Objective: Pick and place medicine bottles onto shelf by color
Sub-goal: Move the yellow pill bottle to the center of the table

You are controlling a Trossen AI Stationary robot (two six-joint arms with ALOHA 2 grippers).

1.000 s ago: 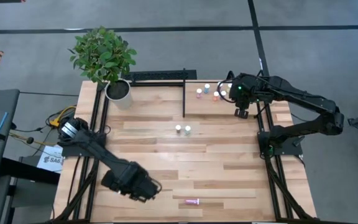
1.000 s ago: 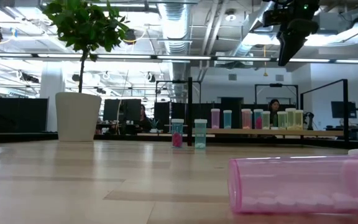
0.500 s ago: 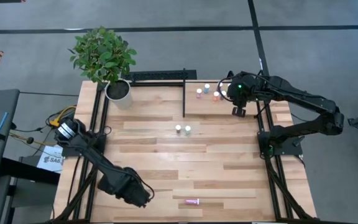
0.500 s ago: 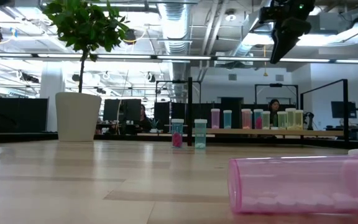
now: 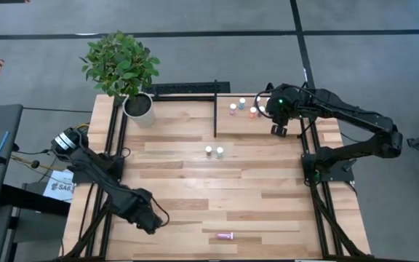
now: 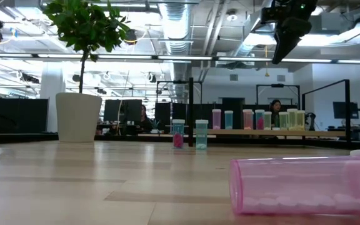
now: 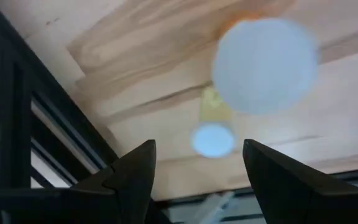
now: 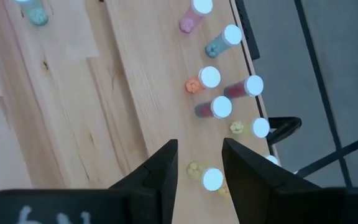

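Observation:
My right gripper (image 8: 197, 168) is open and empty, high above the light-wood shelf (image 5: 231, 127) at the far right, where several white-capped bottles (image 8: 210, 78) stand; it also shows in the high view (image 5: 278, 129) and the low view (image 6: 279, 56). Two bottles (image 5: 214, 151) stand at mid-table. A pink bottle (image 5: 225, 236) lies on its side near the front edge. My left gripper (image 5: 145, 218) is open and empty at the near left; its wrist view shows a large white cap with an orange rim (image 7: 265, 65) and a small yellow bottle (image 7: 213, 138) below the gripper (image 7: 197, 180).
A potted plant (image 5: 138, 105) stands at the far left corner. A black upright bar (image 5: 215, 113) marks the shelf's left side. Black frame rails (image 5: 115, 145) run along the table's left and right edges. People sit in the room beyond (image 6: 275, 107).
My left gripper has drawn back toward the table's left edge, staying low near the front. My right gripper has shifted slightly toward the table's left over the shelf, then held still. No bottle has moved.

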